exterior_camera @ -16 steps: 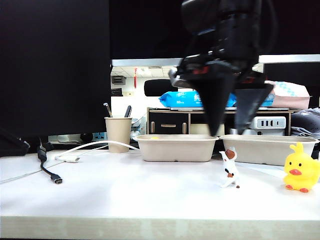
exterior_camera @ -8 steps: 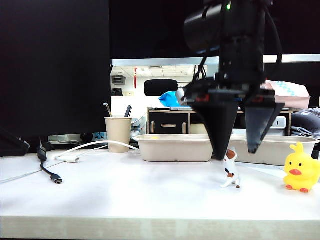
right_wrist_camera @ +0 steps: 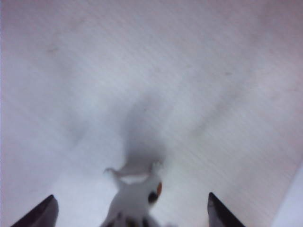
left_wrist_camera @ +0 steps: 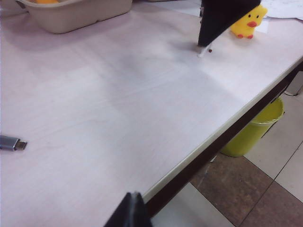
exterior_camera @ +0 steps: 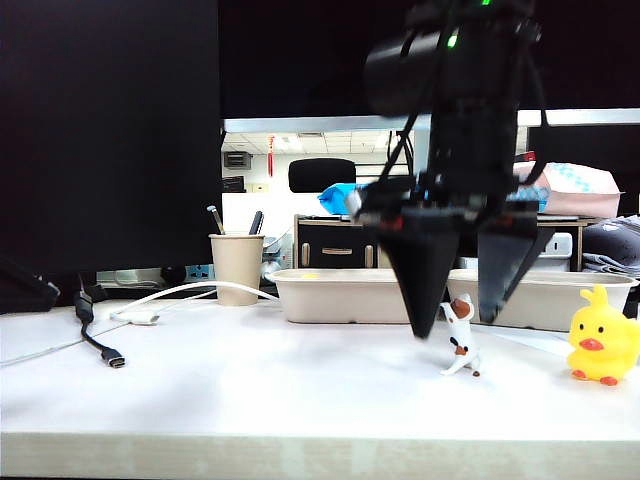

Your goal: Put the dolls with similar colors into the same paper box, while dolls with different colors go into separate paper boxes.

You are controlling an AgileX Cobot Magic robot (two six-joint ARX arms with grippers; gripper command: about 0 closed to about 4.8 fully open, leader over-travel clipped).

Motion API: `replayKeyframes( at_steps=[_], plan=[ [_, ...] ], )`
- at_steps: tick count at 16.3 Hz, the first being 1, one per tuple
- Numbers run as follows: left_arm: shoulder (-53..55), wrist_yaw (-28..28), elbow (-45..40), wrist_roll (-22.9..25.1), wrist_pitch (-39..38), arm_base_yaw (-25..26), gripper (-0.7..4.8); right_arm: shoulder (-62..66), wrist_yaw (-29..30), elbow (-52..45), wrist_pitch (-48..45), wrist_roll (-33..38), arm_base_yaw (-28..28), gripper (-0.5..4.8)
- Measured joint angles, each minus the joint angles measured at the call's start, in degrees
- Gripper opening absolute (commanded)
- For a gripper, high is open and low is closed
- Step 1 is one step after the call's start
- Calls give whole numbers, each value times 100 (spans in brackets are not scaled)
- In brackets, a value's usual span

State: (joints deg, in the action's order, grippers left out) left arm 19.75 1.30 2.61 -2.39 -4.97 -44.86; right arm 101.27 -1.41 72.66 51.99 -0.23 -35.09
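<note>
A tiny white doll with brown patches [exterior_camera: 461, 342] stands on the table in front of the two beige paper boxes [exterior_camera: 352, 297] [exterior_camera: 565, 300]. My right gripper [exterior_camera: 458, 326] points down, open, one finger on each side of this doll without touching it. The right wrist view shows the doll [right_wrist_camera: 135, 196] between the open fingertips [right_wrist_camera: 45, 212]. A yellow duck doll [exterior_camera: 602, 348] stands to the right. The left paper box [left_wrist_camera: 71, 16] holds something yellow [left_wrist_camera: 45, 1]. My left gripper [left_wrist_camera: 132, 208] is shut and empty, over the table's front edge, far from the dolls.
A tan paper cup [exterior_camera: 236, 268] with pens stands left of the boxes. Black and white cables [exterior_camera: 100, 345] lie at the left, a USB plug [left_wrist_camera: 12, 143] among them. A yellow bin [left_wrist_camera: 255, 130] stands on the floor beyond the table edge.
My right gripper has come down and toward the white doll, its open fingers now straddling it. The dolls and boxes have not moved.
</note>
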Motion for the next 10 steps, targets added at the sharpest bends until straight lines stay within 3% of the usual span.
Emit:
replayKeyframes(
  at_steps=[4,7,10],
  plan=[
    [-2,0,0,0,0,0,-5,308,2,-4,11,0,-42,397],
    [-2,0,0,0,2,0,-5,339,4,-2,-4,2,-57,301],
    [-2,0,0,0,0,0,-5,339,0,-2,-9,2,-46,252]
  ],
)
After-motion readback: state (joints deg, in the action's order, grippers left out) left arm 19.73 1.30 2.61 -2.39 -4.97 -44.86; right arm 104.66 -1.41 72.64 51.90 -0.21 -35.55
